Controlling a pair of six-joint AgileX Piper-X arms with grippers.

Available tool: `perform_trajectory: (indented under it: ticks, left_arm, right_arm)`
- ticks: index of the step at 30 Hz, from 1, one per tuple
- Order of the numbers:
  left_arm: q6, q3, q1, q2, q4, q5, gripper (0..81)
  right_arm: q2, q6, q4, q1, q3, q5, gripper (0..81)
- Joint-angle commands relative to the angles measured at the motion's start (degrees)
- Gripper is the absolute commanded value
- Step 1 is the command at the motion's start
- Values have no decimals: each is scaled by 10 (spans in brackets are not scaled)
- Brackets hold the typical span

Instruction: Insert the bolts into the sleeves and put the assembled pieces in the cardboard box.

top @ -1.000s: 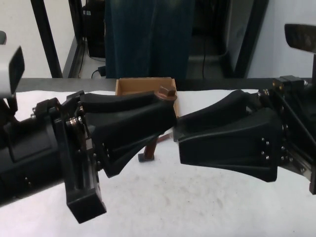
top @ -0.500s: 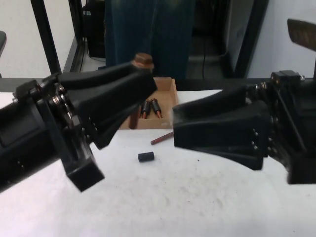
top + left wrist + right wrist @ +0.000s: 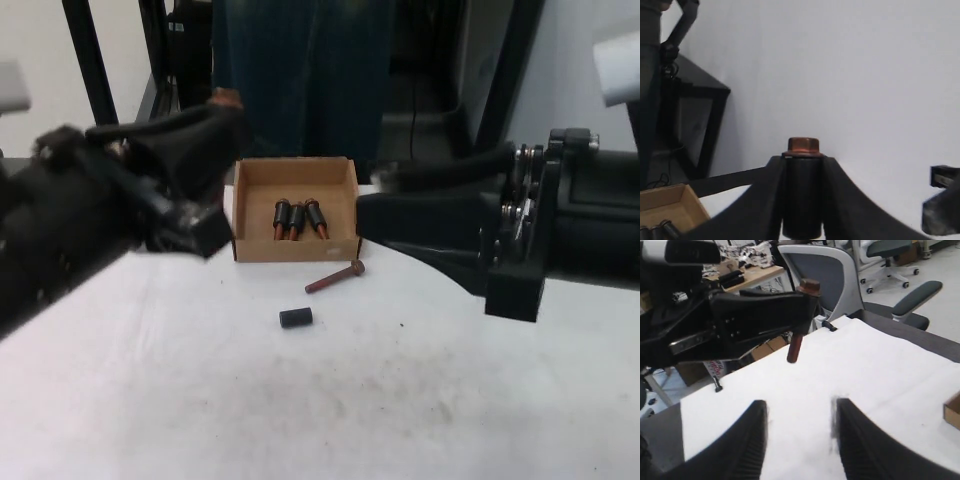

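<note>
My left gripper [image 3: 222, 112] is shut on a black sleeve [image 3: 802, 195] with a copper bolt through it. The bolt's head [image 3: 803, 144] sticks out above the fingers, and its shaft [image 3: 794, 348] hangs below them. It hovers high, left of the cardboard box [image 3: 295, 249]. Three assembled pieces [image 3: 297, 218] lie inside the box. One loose bolt [image 3: 335, 277] lies in front of the box, and a loose sleeve [image 3: 296, 318] lies nearer. My right gripper [image 3: 368, 196] stands open and empty, above the bench to the right of the box.
A white cloth [image 3: 330, 400] covers the bench. A person in dark trousers [image 3: 300, 70] stands behind the box. Black frame posts [image 3: 95, 75] rise at the back. Office chairs [image 3: 890, 290] stand beyond the bench's edge.
The left arm has swung left and away with the bolted sleeve in its grip. The right arm has swung toward the back. Box, loose bolt and loose sleeve are now uncovered.
</note>
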Motion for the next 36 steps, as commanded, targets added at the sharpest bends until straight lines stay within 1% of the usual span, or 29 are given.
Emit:
perform_trajectory:
  ticks: [1, 5, 7, 12, 15, 18, 23, 30, 36]
  left_arm:
    - [-2, -28, 11, 16, 24, -9, 9]
    - [-23, -87, 30, 75, 83, -9, 9]
    - [-28, -113, 38, 110, 103, -9, 9]
    - [-31, -172, 52, 197, 131, -9, 9]
    - [-31, -206, 58, 252, 143, -4, 9]
    - [-35, -244, 64, 309, 143, -4, 9]
    - [-34, -312, 77, 388, 158, -4, 9]
    - [-24, -454, 98, 508, 261, 7, 9]
    - [-19, -552, 104, 592, 310, 9, 9]
  right_arm:
    - [-2, -38, 21, 0, 0, 40, 421]
    - [-2, -38, 27, 0, 0, 88, 421]
    - [-9, -38, 34, 0, -1, 129, 421]
    - [-51, -38, 77, 0, -9, 259, 421]
    - [-73, -50, 96, 0, -15, 302, 421]
    - [-80, -64, 101, 0, -17, 311, 421]
    - [-80, -62, 124, 0, -17, 323, 421]
    - [-80, -50, 175, 0, -23, 330, 421]
    - [-80, -49, 186, 0, -33, 361, 421]
